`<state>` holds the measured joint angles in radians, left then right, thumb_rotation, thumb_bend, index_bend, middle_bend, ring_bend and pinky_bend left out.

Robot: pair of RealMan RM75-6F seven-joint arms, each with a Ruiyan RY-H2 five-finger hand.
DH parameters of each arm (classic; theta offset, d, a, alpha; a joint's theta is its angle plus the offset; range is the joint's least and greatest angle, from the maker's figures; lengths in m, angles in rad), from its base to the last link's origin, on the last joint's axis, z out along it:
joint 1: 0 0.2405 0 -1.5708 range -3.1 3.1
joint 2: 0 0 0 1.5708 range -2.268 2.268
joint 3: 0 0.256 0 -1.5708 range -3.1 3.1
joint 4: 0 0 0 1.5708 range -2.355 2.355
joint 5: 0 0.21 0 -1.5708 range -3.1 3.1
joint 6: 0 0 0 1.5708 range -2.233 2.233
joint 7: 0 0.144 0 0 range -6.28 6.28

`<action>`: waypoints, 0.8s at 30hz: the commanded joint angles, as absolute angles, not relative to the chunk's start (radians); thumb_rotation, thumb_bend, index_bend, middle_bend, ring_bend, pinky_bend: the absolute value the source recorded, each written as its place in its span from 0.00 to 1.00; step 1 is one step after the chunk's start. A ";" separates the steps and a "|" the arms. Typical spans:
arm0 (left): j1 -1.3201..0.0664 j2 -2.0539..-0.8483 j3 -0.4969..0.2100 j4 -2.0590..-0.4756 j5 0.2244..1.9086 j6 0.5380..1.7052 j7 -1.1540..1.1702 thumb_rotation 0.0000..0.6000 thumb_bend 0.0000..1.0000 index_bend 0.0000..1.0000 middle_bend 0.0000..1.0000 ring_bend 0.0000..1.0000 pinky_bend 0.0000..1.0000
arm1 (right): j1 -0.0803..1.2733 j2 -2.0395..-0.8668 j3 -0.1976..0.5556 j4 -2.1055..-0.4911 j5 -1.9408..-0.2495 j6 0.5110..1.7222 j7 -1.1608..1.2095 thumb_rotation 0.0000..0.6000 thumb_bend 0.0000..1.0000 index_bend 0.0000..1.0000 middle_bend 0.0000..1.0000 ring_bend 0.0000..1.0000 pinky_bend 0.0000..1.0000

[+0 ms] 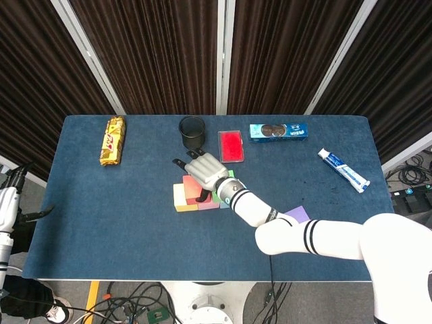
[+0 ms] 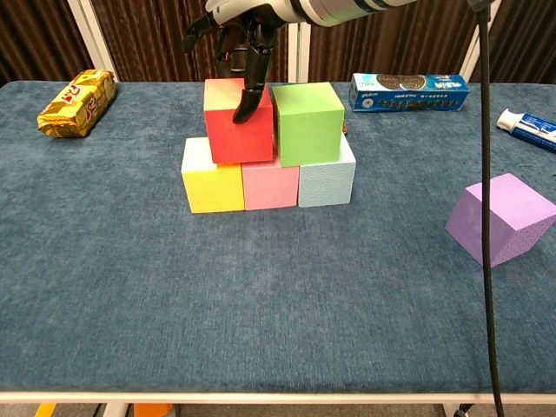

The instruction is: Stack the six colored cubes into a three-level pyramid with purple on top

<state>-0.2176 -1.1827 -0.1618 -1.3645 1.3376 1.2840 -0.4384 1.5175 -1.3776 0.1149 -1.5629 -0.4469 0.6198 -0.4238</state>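
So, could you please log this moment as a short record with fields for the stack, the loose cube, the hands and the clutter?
bottom row: yellow cube, pink cube, pale blue cube, side by side
second level: red cube and green cube, touching
purple cube: alone on the table, right of the stack
right hand: a finger rests on the red cube's front
left hand: off the table's left edge, state unclear
clutter: snack bar, black cup, cookie pack, tube
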 commanded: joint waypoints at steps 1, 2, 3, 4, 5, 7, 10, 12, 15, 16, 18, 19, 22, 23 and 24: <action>-0.218 -1.183 -0.161 -1.363 1.337 1.283 -0.439 1.00 0.16 0.06 0.08 0.01 0.15 | 1.520 -1.381 0.110 -1.560 -0.445 0.621 -0.421 1.00 0.16 0.00 0.51 0.02 0.00; -0.217 -1.183 -0.161 -1.363 1.337 1.283 -0.440 1.00 0.16 0.06 0.08 0.01 0.15 | 1.521 -1.382 0.109 -1.560 -0.445 0.620 -0.419 1.00 0.16 0.00 0.51 0.02 0.00; -0.217 -1.183 -0.161 -1.362 1.337 1.283 -0.440 1.00 0.16 0.06 0.08 0.01 0.15 | 1.522 -1.383 0.108 -1.558 -0.444 0.619 -0.418 1.00 0.16 0.00 0.51 0.02 0.00; -0.217 -1.183 -0.161 -1.362 1.337 1.283 -0.441 1.00 0.16 0.06 0.08 0.01 0.15 | 1.524 -1.384 0.106 -1.557 -0.443 0.620 -0.418 1.00 0.16 0.00 0.51 0.02 0.00; -0.217 -1.183 -0.160 -1.362 1.338 1.283 -0.441 1.00 0.16 0.06 0.08 0.01 0.15 | 1.525 -1.385 0.104 -1.557 -0.443 0.621 -0.418 1.00 0.16 0.00 0.51 0.02 0.00; -0.217 -1.184 -0.159 -1.361 1.338 1.283 -0.442 1.00 0.16 0.06 0.08 0.01 0.15 | 1.526 -1.387 0.102 -1.556 -0.442 0.623 -0.416 1.00 0.16 0.00 0.51 0.02 0.00; -0.216 -1.185 -0.158 -1.361 1.339 1.284 -0.442 1.00 0.16 0.06 0.08 0.01 0.15 | 1.529 -1.389 0.100 -1.554 -0.439 0.624 -0.414 1.00 0.17 0.00 0.51 0.02 0.00; -0.216 -1.186 -0.160 -1.359 1.336 1.284 -0.441 1.00 0.16 0.06 0.08 0.01 0.15 | 1.531 -1.390 0.098 -1.554 -0.438 0.624 -0.412 1.00 0.17 0.00 0.51 0.02 0.00; -0.217 -1.187 -0.162 -1.361 1.335 1.284 -0.437 1.00 0.16 0.06 0.08 0.01 0.15 | 1.534 -1.392 0.094 -1.551 -0.435 0.623 -0.413 1.00 0.17 0.00 0.51 0.02 0.00; -0.217 -1.186 -0.161 -1.361 1.335 1.284 -0.435 1.00 0.16 0.06 0.08 0.01 0.15 | 1.536 -1.393 0.092 -1.550 -0.433 0.623 -0.412 1.00 0.17 0.00 0.51 0.02 0.00; -0.217 -1.186 -0.161 -1.362 1.335 1.286 -0.433 1.00 0.16 0.06 0.08 0.01 0.15 | 1.537 -1.395 0.091 -1.546 -0.431 0.622 -0.410 1.00 0.18 0.00 0.51 0.02 0.00; -0.216 -1.187 -0.161 -1.361 1.334 1.286 -0.432 1.00 0.16 0.06 0.08 0.01 0.15 | 1.537 -1.396 0.091 -1.544 -0.431 0.622 -0.408 1.00 0.19 0.00 0.51 0.02 0.00; -0.216 -1.187 -0.161 -1.360 1.332 1.284 -0.430 1.00 0.16 0.06 0.08 0.01 0.15 | 1.537 -1.399 0.093 -1.537 -0.435 0.621 -0.402 1.00 0.19 0.00 0.51 0.02 0.00; -0.216 -1.187 -0.161 -1.359 1.332 1.284 -0.430 1.00 0.16 0.06 0.08 0.01 0.15 | 1.537 -1.400 0.094 -1.536 -0.437 0.620 -0.400 1.00 0.20 0.00 0.51 0.02 0.00; -0.216 -1.187 -0.161 -1.358 1.331 1.283 -0.431 1.00 0.16 0.06 0.08 0.01 0.15 | 1.537 -1.400 0.095 -1.534 -0.439 0.619 -0.397 1.00 0.20 0.00 0.51 0.02 0.00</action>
